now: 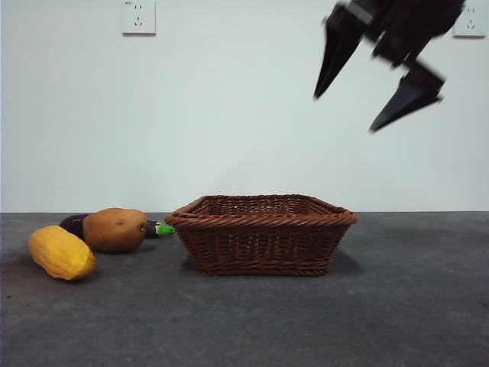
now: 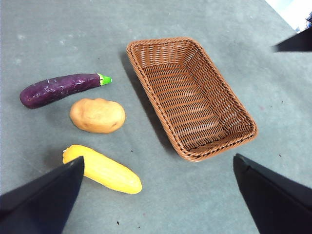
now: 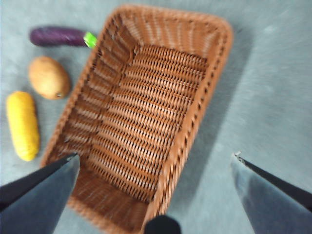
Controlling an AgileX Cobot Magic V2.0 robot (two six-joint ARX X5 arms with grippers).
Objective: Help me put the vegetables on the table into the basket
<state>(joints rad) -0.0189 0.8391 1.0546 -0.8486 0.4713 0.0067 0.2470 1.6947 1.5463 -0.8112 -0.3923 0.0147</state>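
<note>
Hovering w/ jaws apart, right gripper (image 1: 377, 98) above basket (image 1: 261, 235).

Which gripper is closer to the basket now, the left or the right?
Probably the right. The right gripper, jaws open, hangs high above the basket, whose inside fills its wrist view. The left gripper, also open, looks from farther back, seeing the basket whole with table around.

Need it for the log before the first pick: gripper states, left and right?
Left gripper: open, empty, high above the vegetables and basket.
Right gripper: open, empty, over the basket.
</note>
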